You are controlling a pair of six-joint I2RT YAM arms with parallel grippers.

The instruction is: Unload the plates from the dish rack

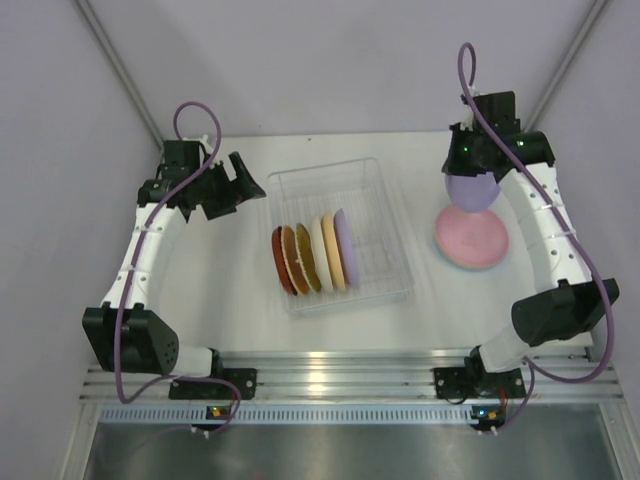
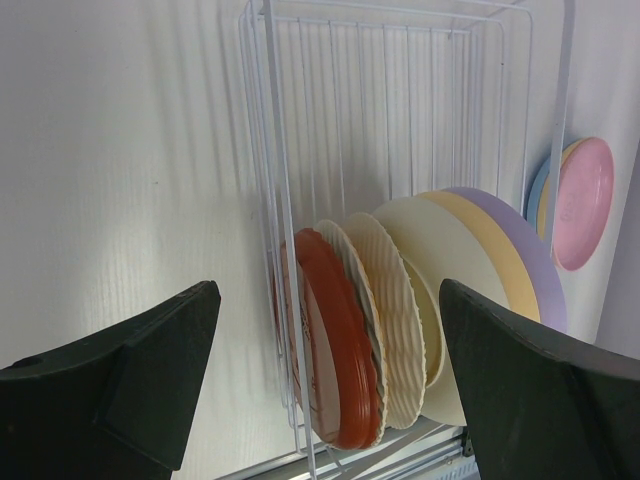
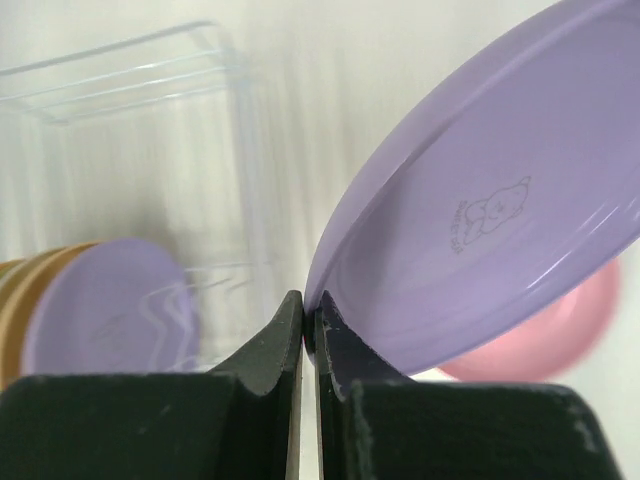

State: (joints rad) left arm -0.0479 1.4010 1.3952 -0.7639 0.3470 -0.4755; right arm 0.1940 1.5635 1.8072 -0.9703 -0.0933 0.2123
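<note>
The clear dish rack [image 1: 385, 215] stands mid-table with several plates upright on edge in its near half, from a red plate [image 1: 280, 260] on the left to a lavender plate [image 1: 345, 245] on the right. My right gripper [image 3: 311, 310] is shut on the rim of another lavender plate [image 3: 500, 230], which hangs tilted in the air just above a pink plate [image 1: 470, 240] topping a flat stack right of the rack. My left gripper [image 2: 328, 300] is open and holds nothing, left of the rack, facing the red plate [image 2: 345, 350] and the ribbed cream one [image 2: 400, 300].
The rack's far half [image 2: 400, 100] holds no plates. The stack under the pink plate [image 2: 585, 200] shows mustard and blue rims. Grey walls enclose the table at the back and sides. A metal rail [image 1: 340, 375] runs along the near edge.
</note>
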